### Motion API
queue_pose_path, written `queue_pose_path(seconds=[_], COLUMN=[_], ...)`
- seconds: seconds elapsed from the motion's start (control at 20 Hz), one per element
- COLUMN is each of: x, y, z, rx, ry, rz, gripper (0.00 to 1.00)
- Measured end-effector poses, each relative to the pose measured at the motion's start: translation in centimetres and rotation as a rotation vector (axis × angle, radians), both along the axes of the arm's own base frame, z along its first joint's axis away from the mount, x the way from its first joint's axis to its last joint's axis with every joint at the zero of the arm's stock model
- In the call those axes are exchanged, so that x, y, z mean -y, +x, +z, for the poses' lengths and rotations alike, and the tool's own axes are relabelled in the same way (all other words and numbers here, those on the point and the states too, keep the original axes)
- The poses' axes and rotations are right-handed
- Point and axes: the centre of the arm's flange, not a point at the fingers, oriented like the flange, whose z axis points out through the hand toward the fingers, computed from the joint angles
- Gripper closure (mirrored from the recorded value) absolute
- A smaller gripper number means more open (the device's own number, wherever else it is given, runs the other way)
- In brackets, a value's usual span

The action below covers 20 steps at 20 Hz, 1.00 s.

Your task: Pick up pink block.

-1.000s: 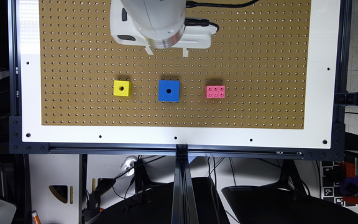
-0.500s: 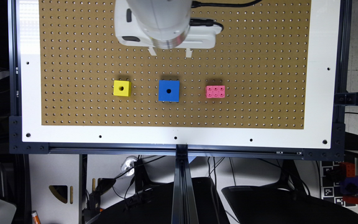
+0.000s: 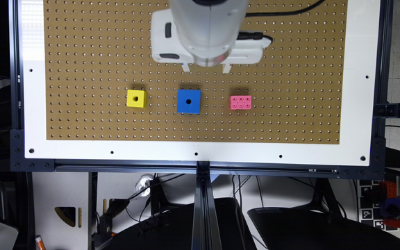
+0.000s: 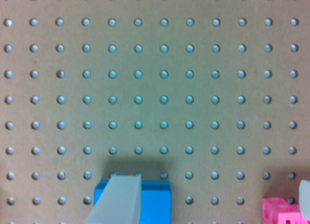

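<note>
The pink block [image 3: 240, 102], a small studded brick, lies on the brown pegboard [image 3: 290, 121] toward the exterior view's right. My gripper [image 3: 206, 68] hangs above the board, beyond the row of blocks, roughly between the blue cube and the pink block. In the wrist view the gripper [image 4: 210, 200] is open: one pale finger [image 4: 116, 200] crosses the blue cube [image 4: 155, 202], and the other sits at the frame edge beside the pink block [image 4: 283, 212]. Nothing is held between the fingers.
A blue cube with a hole [image 3: 188, 101] stands in the middle of the row, and a yellow cube with a hole [image 3: 136, 98] toward the exterior view's left. A white border [image 3: 200, 152] and dark metal frame surround the pegboard.
The arm and gripper have shifted toward the exterior view's right, closer to the pink block. The three blocks have not moved.
</note>
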Motion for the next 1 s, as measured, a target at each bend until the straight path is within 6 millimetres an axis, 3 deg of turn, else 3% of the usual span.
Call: queue_pose_path(seconds=[0.25,0.7,1.0], x=[-1.5,-9.2,-10.7], y=[2.1,3.0,3.0], z=[-0.5,-0.5,-0.3], rx=[0.005,0.013,0.014], ry=[0.010,0.046,0.054], rz=[0.004,0.004,0.006], gripper=[0.00,0.00,0.00])
